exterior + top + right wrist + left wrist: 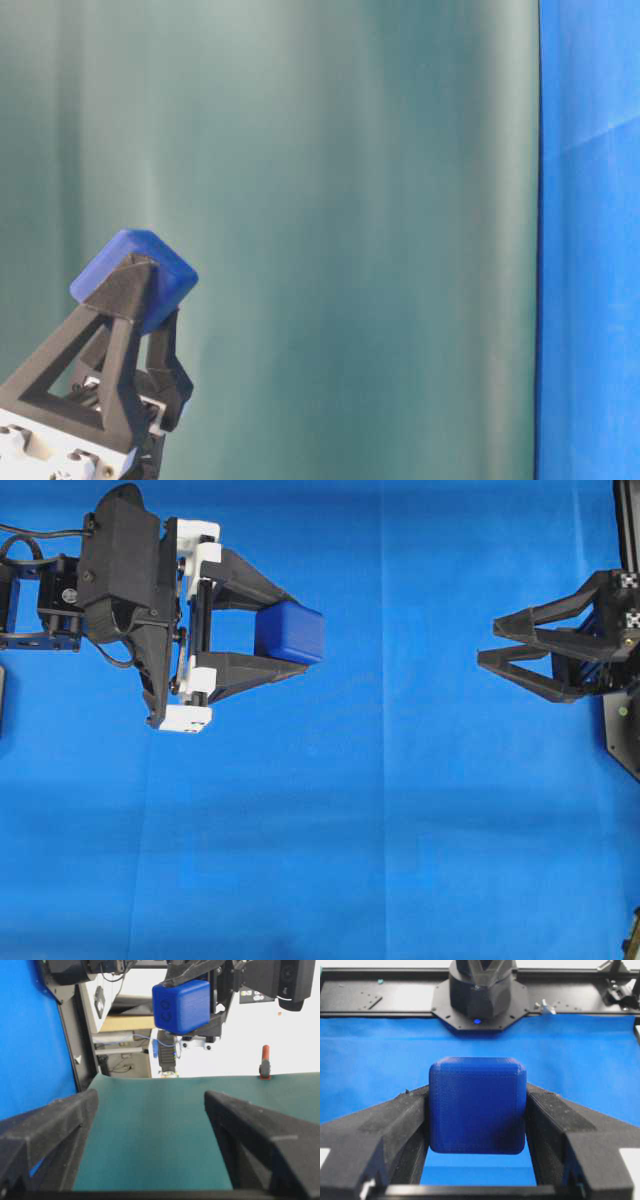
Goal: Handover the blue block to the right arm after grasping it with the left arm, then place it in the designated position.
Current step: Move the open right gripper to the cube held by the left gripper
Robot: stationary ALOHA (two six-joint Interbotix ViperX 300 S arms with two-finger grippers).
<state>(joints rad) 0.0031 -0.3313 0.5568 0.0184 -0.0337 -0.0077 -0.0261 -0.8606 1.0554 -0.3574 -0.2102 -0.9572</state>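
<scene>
My left gripper (pixel 302 633), with white brackets at the finger bases, is shut on the blue block (pixel 290 632) and holds it above the blue cloth. The left wrist view shows the block (pixel 477 1112) clamped between both black fingers (pixel 395 1125). In the table-level view the block (pixel 135 275) sits at the fingertips, raised in the air. My right gripper (pixel 490 642), all black, is open and empty at the right, its tips pointing toward the block across a wide gap. The right wrist view shows the block (pixel 181 1005) ahead of and above its spread fingers (pixel 50 1125).
The blue cloth (pixel 380 830) covers the table. A teal backdrop (pixel 350 200) stands behind. A black frame and mount (pixel 625 730) are at the right edge. The right arm's base (pixel 477 990) stands at the cloth's far side in the left wrist view.
</scene>
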